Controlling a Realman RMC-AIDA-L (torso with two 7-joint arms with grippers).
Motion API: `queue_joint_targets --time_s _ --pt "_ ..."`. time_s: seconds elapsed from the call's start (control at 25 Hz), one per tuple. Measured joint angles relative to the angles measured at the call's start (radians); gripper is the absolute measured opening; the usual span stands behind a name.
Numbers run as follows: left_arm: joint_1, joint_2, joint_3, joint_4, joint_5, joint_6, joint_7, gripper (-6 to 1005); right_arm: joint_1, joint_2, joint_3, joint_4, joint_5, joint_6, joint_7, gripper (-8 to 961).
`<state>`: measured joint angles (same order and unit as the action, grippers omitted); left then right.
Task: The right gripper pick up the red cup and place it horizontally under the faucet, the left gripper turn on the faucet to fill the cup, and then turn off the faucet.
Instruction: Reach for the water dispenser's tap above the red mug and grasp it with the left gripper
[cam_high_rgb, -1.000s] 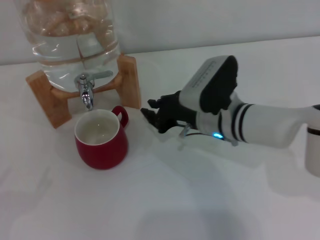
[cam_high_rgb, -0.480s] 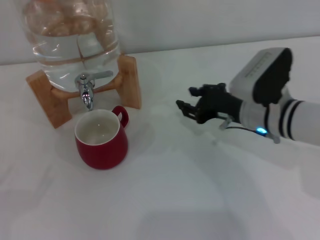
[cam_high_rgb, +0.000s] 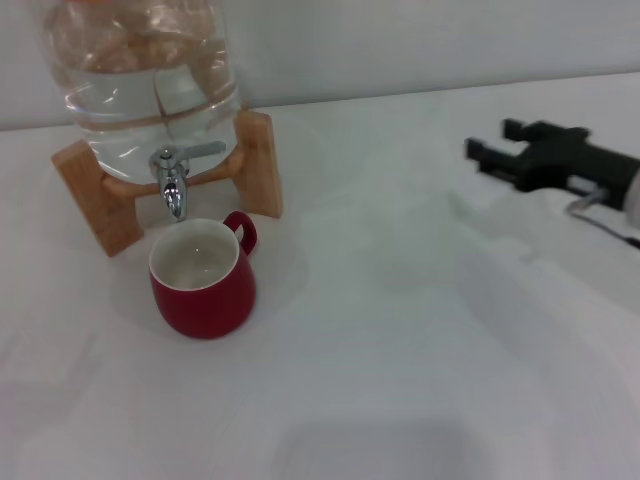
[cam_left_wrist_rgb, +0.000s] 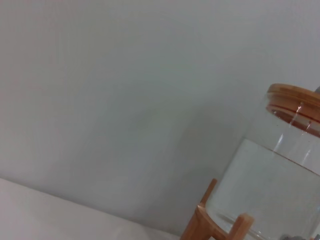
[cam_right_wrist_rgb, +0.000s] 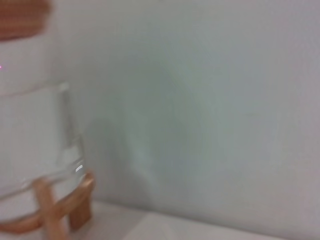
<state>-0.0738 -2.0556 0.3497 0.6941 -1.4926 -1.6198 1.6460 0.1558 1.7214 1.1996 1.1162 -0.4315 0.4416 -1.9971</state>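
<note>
The red cup (cam_high_rgb: 203, 277) stands upright on the white table, its cream inside facing up and its handle toward the back right. It sits just below the chrome faucet (cam_high_rgb: 173, 180), whose spout points down at the cup's far rim. The faucet is fitted to a clear glass jar (cam_high_rgb: 140, 80) holding water. My right gripper (cam_high_rgb: 488, 145) is open and empty at the far right of the head view, well away from the cup. My left gripper is out of view.
The jar rests on a wooden stand (cam_high_rgb: 256, 160) at the back left; the stand also shows in the left wrist view (cam_left_wrist_rgb: 210, 222) and the right wrist view (cam_right_wrist_rgb: 60, 210). A pale wall runs behind the table.
My right gripper has drawn back from beside the cup to the far right edge of the head view, open and empty. The cup has not moved.
</note>
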Motion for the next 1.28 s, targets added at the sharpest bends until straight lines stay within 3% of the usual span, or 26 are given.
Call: queue_joint_targets --time_s 0.12,0.28,0.4,0.52,0.6,0.72,0.96,1.28 --pt "-0.003 0.002 0.000 0.003 0.005 0.004 -0.017 803 -0.034 0.015 0.107 -0.037 -0.097 0.115 0.105 607" --pt "-0.015 0.008 0.005 0.012 0.013 0.000 -0.068 803 -0.054 0.075 0.300 -0.137 -0.239 0.299 0.251 602" --pt "-0.037 0.021 0.010 0.042 0.057 -0.005 -0.165 803 -0.055 0.117 0.406 -0.182 -0.339 0.338 0.340 598" --pt "-0.071 0.016 0.011 0.140 0.164 -0.026 -0.297 803 -0.053 0.140 0.449 -0.191 -0.411 0.340 0.364 596" --pt "-0.092 -0.007 0.012 0.262 0.241 -0.050 -0.391 803 -0.051 0.143 0.451 -0.191 -0.419 0.341 0.365 596" --pt "-0.121 -0.023 0.032 0.389 0.330 -0.066 -0.516 803 -0.034 0.146 0.455 -0.201 -0.440 0.340 0.366 596" --pt "-0.171 -0.017 0.180 0.598 0.445 -0.106 -0.727 800 -0.019 0.146 0.456 -0.227 -0.442 0.342 0.366 596" --pt "-0.229 -0.018 0.471 0.934 0.633 -0.110 -0.918 799 -0.007 0.150 0.457 -0.246 -0.443 0.346 0.360 596"
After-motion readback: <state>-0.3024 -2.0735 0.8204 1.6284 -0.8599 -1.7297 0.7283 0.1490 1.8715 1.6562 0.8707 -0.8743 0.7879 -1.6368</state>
